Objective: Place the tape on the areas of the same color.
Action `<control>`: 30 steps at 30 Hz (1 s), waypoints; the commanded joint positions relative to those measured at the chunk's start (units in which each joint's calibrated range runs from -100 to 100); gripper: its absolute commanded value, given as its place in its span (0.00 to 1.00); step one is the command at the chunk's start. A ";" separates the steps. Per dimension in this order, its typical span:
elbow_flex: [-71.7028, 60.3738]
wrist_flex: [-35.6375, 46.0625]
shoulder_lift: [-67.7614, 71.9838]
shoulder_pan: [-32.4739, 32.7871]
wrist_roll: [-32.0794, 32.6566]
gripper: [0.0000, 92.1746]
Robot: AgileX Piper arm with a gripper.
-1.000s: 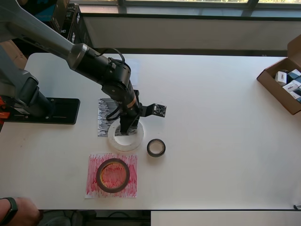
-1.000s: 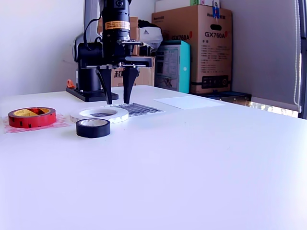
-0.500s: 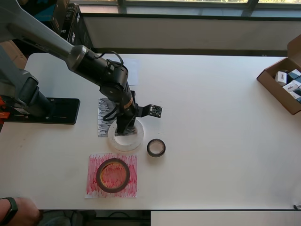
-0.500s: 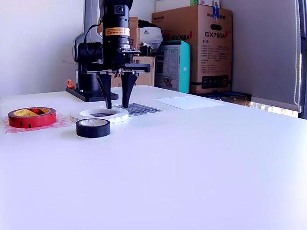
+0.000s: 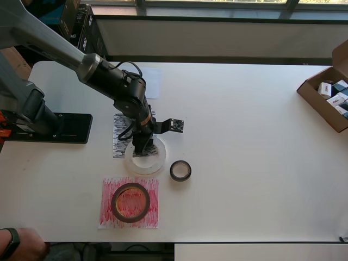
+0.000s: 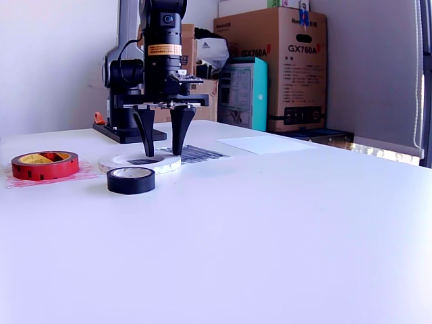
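The wide white ring (image 5: 161, 161) lies flat, partly over the black scribbled patch (image 5: 120, 130). My gripper (image 5: 139, 149) is open and points straight down at the ring's far side. In the exterior view the gripper (image 6: 163, 153) has one fingertip (image 6: 150, 152) over the hole of the ring (image 6: 118, 164) and the other at its rim. The small black roll (image 5: 180, 171) (image 6: 130, 180) lies on the bare table beside the ring. The reddish-brown roll (image 5: 130, 202) (image 6: 44, 165) sits on the red patch (image 5: 150, 215) (image 6: 81, 174). The plain white patch (image 5: 152, 81) (image 6: 260, 144) lies beyond the arm with nothing on it.
An open cardboard box (image 5: 326, 98) of small items stands at the overhead view's right edge. The arm's black base plate (image 5: 65, 128) is at the left. A person's hand (image 5: 16, 244) shows at the bottom left corner. Large cartons (image 6: 277, 61) stand behind the table.
My gripper has come down onto the white ring and shifted slightly toward the overhead view's upper left. It stays open. The rolls have not moved.
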 commanded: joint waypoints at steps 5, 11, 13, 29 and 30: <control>0.07 -0.10 0.26 -0.01 0.00 0.59; 0.07 -1.29 0.26 0.15 0.00 0.59; 0.07 -1.29 0.26 0.31 0.00 0.59; 0.16 -1.29 0.35 0.55 0.00 0.59; 0.16 -1.29 0.45 0.55 0.00 0.59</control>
